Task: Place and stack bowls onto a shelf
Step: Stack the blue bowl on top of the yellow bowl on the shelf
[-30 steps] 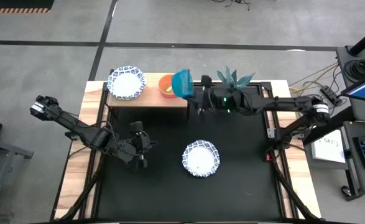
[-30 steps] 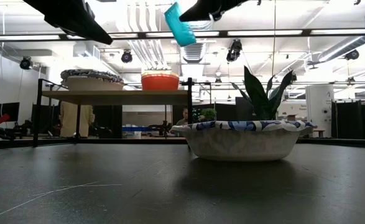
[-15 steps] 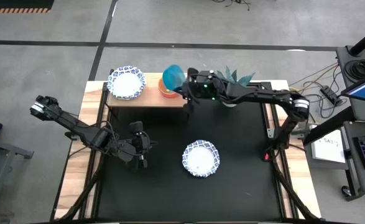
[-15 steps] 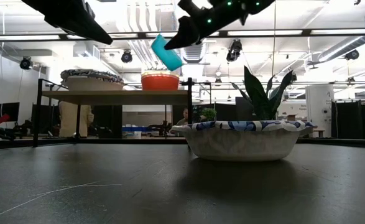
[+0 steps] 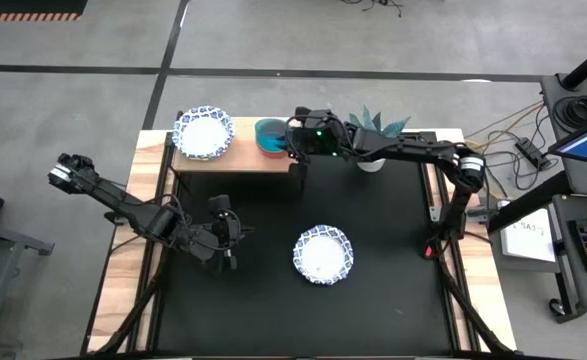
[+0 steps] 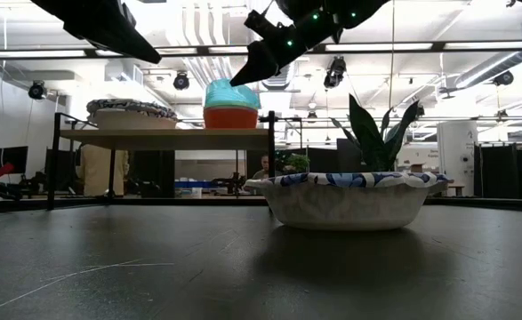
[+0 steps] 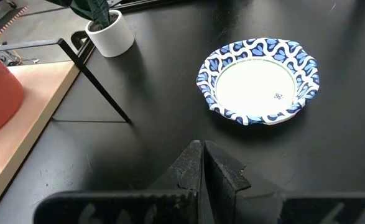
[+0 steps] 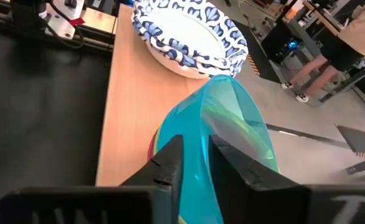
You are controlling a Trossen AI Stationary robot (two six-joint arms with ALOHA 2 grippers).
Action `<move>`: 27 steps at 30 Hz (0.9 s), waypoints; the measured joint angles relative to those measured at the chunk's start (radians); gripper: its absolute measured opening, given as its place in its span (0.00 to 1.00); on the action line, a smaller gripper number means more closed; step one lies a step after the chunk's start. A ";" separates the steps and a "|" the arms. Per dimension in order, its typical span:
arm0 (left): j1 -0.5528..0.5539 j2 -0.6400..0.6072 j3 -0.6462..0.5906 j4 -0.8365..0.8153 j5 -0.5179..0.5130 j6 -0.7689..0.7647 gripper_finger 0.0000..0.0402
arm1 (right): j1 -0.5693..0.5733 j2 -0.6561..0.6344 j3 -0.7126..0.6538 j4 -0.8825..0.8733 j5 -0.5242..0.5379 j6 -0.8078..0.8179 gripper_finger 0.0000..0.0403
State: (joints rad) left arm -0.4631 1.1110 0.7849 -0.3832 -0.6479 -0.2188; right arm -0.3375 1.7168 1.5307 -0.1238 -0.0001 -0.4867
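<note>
Teal bowl point(image 8: 222, 134) in right pincer point(image 8: 194, 163)

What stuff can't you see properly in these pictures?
- How many bowls sit under the teal bowl: in the low view only an orange-red one shows, and in the high view the teal one covers it.
- Whether the patterned bowl on the shelf is one bowl or a stack: the high view shows only the top.
- The plant pot: the left wrist view's edge cuts off its leaves.

Overhead, table-level, two wrist views; shared shelf point(image 5: 238, 157).
</note>
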 joint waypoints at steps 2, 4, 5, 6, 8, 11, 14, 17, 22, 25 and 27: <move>0.000 0.000 0.000 0.000 0.000 0.000 0.00 | -0.002 0.000 0.000 0.000 0.000 0.001 0.19; 0.000 0.000 0.000 0.000 0.000 0.000 0.00 | -0.002 -0.002 0.000 0.000 0.001 0.003 0.22; 0.000 0.000 0.000 0.000 0.000 0.000 0.00 | -0.002 -0.004 0.000 0.000 0.001 0.005 0.24; 0.000 0.000 0.000 0.000 0.000 0.000 0.00 | -0.002 -0.007 0.000 0.000 0.000 0.005 0.25; 0.000 0.000 0.000 0.000 0.000 0.000 0.00 | -0.002 -0.018 0.000 0.000 0.000 0.008 0.27; 0.000 0.000 0.000 0.000 0.000 0.000 0.00 | 0.005 -0.032 0.000 0.010 -0.005 0.025 0.26; 0.000 0.000 0.000 0.000 0.000 0.000 0.00 | 0.006 -0.036 0.000 0.063 -0.008 0.085 0.23; 0.000 0.000 0.000 0.000 0.000 0.000 0.00 | 0.005 -0.030 0.000 0.140 -0.009 0.147 0.16; 0.000 0.000 0.000 0.000 0.000 0.000 0.00 | -0.004 0.031 0.000 0.213 -0.007 0.214 0.04; 0.000 0.000 0.000 0.000 0.000 0.000 0.00 | -0.004 0.065 -0.001 0.216 -0.003 0.234 0.03; 0.000 0.000 0.000 -0.001 0.000 0.000 0.00 | -0.003 0.079 -0.001 0.212 -0.001 0.242 0.02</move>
State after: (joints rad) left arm -0.4630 1.1110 0.7849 -0.3842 -0.6477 -0.2185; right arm -0.3408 1.7960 1.5299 0.0883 -0.0006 -0.2450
